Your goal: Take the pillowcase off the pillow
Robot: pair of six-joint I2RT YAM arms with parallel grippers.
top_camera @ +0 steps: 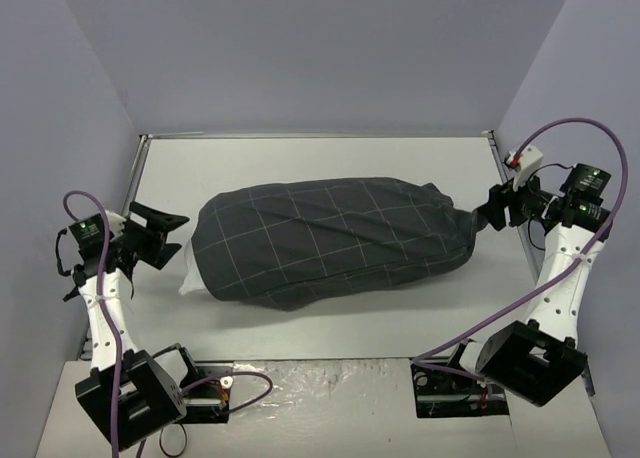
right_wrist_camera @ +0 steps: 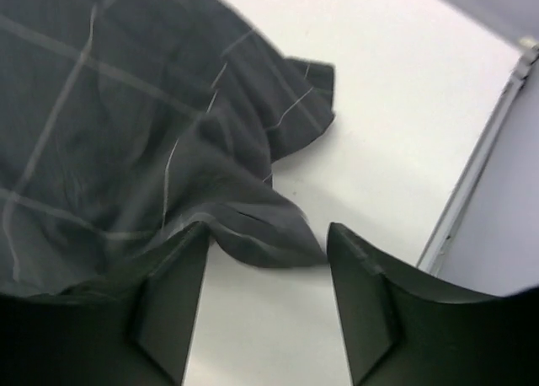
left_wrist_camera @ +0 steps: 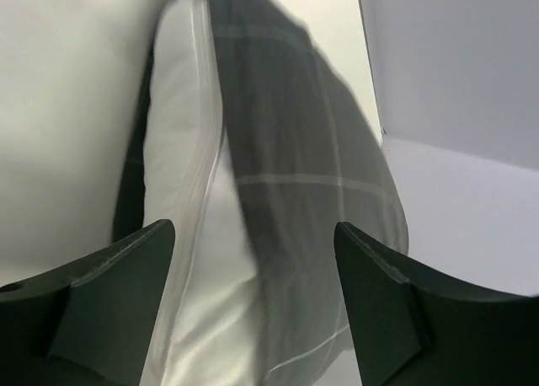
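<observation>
one pillow [top_camera: 186, 276] and one pillowcase [top_camera: 330, 238] lie across the middle of the white table [top_camera: 350, 323], lengthwise from left to right. the dark grid-checked pillowcase covers nearly all of the pillow – only a narrow white end pokes out on the left side, at the sleeve's open mouth. there are two arms, one at each end of the bundle, and each trails one purple cable [top_camera: 118, 308]. the left gripper [top_camera: 165, 235] sits just beside the bare white end with its two fingers spread wide and nothing between them; in the left wrist view the white cushion and the dark fabric edge run away from the camera beyond the gap, apart from both fingertips [left_wrist_camera: 126, 276]. the right gripper [top_camera: 490, 210] is at the far right tip of the pillowcase, where the cloth tapers to a point. its jaws also stand apart: the right wrist view shows bare table between them, and one loose wrinkled corner of the fabric is up in the air at the tip of one finger [right_wrist_camera: 173, 302], reaching partway across the gap – not pinched. the pillowcase bulges full over the pillow, with soft folds along its near edge.
</observation>
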